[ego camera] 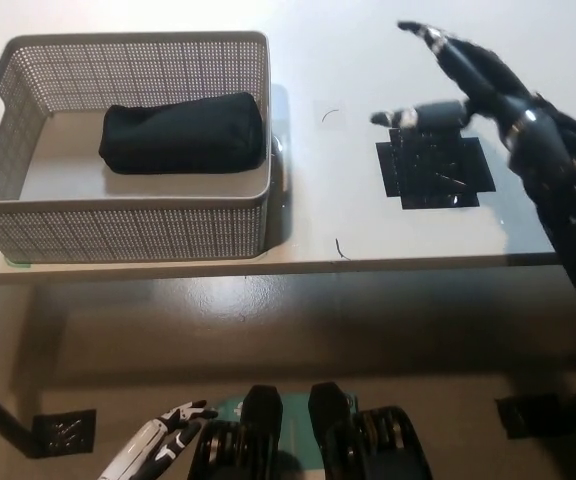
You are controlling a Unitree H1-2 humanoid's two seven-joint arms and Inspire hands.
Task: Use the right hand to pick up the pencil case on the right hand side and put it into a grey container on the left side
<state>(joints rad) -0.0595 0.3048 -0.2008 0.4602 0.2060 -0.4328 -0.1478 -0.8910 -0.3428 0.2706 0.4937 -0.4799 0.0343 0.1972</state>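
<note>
The black pencil case (pixel 183 133) lies on its side inside the grey container (pixel 128 230), roughly in the middle of the floor and stretched left to right, with its right end close to the container's right wall. Nothing touches it. The container is a perforated, mesh-walled basket with a handle cut-out in its left wall; it sits on the left part of the white table (pixel 318 60), its front wall close to the table's front edge.

To the right of the container, well apart from it, a black square patch (pixel 434 172) lies flat on the tabletop. Over its upper edge hangs the right hand (pixel 458 85), black, with fingers spread apart and holding nothing; one finger points up and to the left, another sticks out leftward just above the patch. Whether any fingertip touches the table is hard to tell from this steep angle. The black right arm (pixel 563 190) runs down from the hand toward the picture's right edge.

The white left hand (pixel 163 450) rests low at the lower left, below the table's edge, fingers loosely apart and empty.
</note>
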